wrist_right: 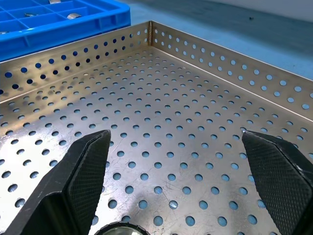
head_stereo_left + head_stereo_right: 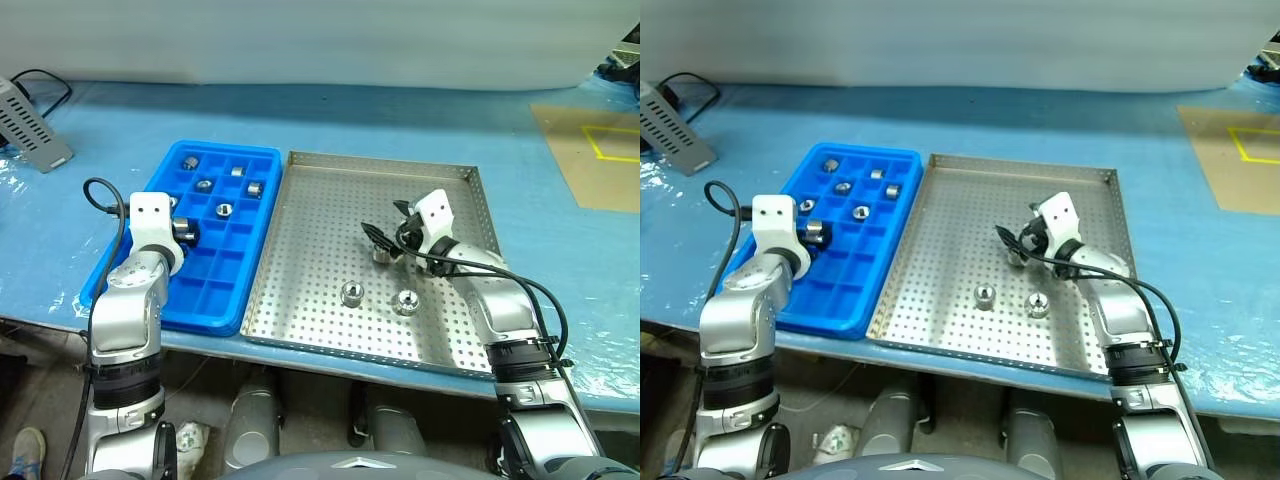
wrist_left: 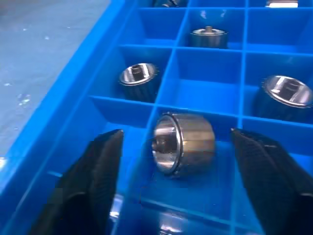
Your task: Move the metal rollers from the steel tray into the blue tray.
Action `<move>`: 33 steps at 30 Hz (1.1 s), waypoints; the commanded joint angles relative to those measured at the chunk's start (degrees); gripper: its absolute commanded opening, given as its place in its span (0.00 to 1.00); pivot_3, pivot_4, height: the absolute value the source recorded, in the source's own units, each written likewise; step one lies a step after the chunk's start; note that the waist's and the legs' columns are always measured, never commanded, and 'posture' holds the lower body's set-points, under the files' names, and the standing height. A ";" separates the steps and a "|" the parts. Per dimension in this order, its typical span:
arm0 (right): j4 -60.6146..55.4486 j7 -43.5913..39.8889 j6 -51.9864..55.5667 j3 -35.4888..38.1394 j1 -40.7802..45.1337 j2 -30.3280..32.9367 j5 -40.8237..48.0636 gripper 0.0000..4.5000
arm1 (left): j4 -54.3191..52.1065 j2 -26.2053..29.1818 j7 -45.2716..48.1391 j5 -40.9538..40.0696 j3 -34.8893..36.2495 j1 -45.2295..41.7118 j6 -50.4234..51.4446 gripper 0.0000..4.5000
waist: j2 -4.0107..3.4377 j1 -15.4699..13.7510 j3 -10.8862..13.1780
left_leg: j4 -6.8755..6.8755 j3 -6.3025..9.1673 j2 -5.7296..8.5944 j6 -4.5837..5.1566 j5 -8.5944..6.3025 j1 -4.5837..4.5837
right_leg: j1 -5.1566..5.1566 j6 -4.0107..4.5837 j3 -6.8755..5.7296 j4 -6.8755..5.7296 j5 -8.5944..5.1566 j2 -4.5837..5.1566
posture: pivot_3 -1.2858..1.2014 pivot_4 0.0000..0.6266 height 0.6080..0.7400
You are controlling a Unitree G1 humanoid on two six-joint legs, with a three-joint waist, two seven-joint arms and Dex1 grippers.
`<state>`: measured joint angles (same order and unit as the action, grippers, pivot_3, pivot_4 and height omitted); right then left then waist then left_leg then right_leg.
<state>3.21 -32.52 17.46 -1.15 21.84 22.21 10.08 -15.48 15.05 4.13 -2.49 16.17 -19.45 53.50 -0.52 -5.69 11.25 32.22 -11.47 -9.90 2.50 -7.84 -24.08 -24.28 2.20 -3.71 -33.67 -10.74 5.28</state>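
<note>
The blue tray [image 2: 225, 149] lies to the left of the steel tray [image 2: 320, 220], their sides touching. Several metal rollers [image 2: 224, 210] sit in the blue tray's compartments. My left gripper [image 3: 177, 136] is open over the tray's near left part. One roller [image 3: 183, 144] lies on its side in a compartment between the fingers, touching neither. Three rollers remain on the steel tray: two near the front [image 2: 351, 293] [image 2: 405, 301] and one [image 2: 381, 254] just below my right gripper [image 2: 386, 233]. That gripper is open and empty, low over the perforated floor [image 1: 166, 112].
A grey device [image 2: 30, 125] with a black cable lies at the far left of the blue-covered table. A brown mat with yellow tape [image 2: 590, 155] is at the far right. The table's front edge runs just below both trays.
</note>
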 commanded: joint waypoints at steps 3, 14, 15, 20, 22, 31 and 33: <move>-2.07 0.42 -0.69 2.26 -0.22 1.22 0.51 1.00 | 5.74 -0.56 9.49 -10.22 1.65 -10.02 -7.02 0.82 | 0.02 -0.41 0.01 | 0.01 0.00 0.03 0.00 0.00 -0.02 | 0.02 0.00 0.00 0.00 0.00 0.01 | 0.55 0.24 1.00; -4.07 1.89 0.06 5.12 -0.43 3.98 0.56 1.00 | 15.88 14.75 61.01 -15.91 -29.73 -19.75 -20.97 0.82 | -0.04 0.98 -0.06 | -0.17 -0.16 -0.01 -0.07 0.04 0.08 | -0.17 0.31 0.31 -0.08 0.12 -0.18 | 0.50 0.24 1.00; -4.66 2.08 0.32 5.48 -0.88 4.24 0.71 1.00 | 18.28 15.15 62.77 -14.23 -31.67 -20.58 -23.97 0.82 | -0.05 1.14 -0.06 | -0.23 -0.15 -0.04 -0.16 0.10 0.09 | -0.19 0.32 0.31 -0.10 0.12 -0.21 | 0.50 0.24 1.00; -7.56 2.71 1.56 6.89 -4.04 5.16 0.95 1.00 | 29.15 11.51 65.28 -9.62 -35.58 -23.96 -34.53 0.82 | -0.05 1.42 -0.06 | -0.27 -0.14 0.06 -0.24 0.15 0.25 | 0.01 0.32 0.35 -0.10 0.12 -0.15 | 0.48 0.24 1.00; -8.51 3.20 2.09 7.44 -4.75 5.14 1.19 1.00 | 31.68 9.91 66.11 -8.04 -36.70 -24.64 -37.80 0.82 | -0.04 1.57 -0.06 | -0.24 -0.15 0.12 -0.21 0.13 0.31 | 0.08 0.31 0.42 -0.08 0.12 -0.11 | 0.48 0.24 1.00; -11.18 3.84 3.63 8.04 -6.47 5.36 1.20 1.00 | 36.80 5.13 70.97 -4.34 -40.34 -26.76 -43.18 0.82 | -0.04 1.84 -0.06 | -0.24 -0.17 0.07 -0.20 0.12 0.34 | 0.07 0.32 0.43 -0.10 0.13 -0.14 | 0.47 0.24 1.00; -11.50 3.89 3.81 8.33 -6.81 5.51 1.18 1.00 | 37.15 4.89 72.63 -3.69 -41.42 -27.08 -43.47 0.82 | -0.04 1.82 -0.06 | -0.24 -0.17 0.07 -0.20 0.12 0.35 | 0.07 0.32 0.43 -0.10 0.13 -0.14 | 0.47 0.24 1.00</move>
<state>-5.45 -28.87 21.37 5.61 15.00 26.94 10.39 21.92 20.05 75.20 -6.74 -24.55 -45.41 11.16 -0.56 -3.87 11.20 31.98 -11.64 -9.83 2.30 -7.72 -23.73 -24.21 2.53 -3.28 -33.77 -10.62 5.13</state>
